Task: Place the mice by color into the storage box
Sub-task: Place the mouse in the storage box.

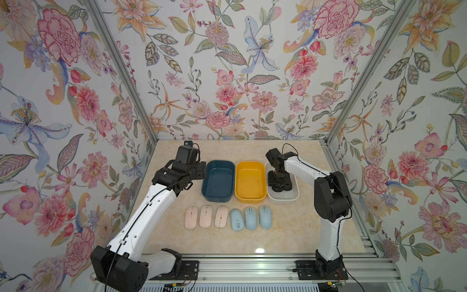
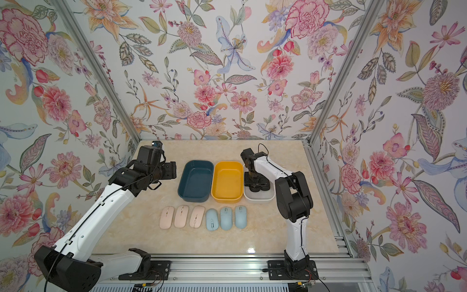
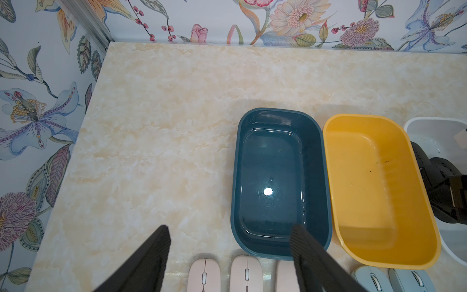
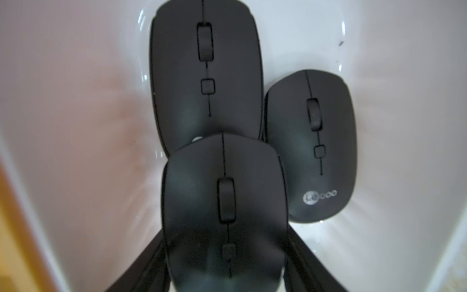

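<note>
Ref: yellow box (image 1: 250, 199).
Teal box (image 1: 217, 199): just beside ref, L-arm side.
White box (image 1: 283, 200): just beside ref, R-arm side; 2 loose black mice (image 4: 206, 75) inside.
R gripper (image 4: 227, 265): in white box, fingers (image 4: 146, 265) clamped on 3rd black mouse (image 4: 225, 202).
L gripper (image 3: 230, 235): above table (image 1: 290, 227), past teal box from ref, fingers (image 3: 151, 252) apart, empty.
Row robot-side of ref: 3 pink mice (image 1: 206, 216), 3 lt-blue mice (image 1: 250, 218).
</note>
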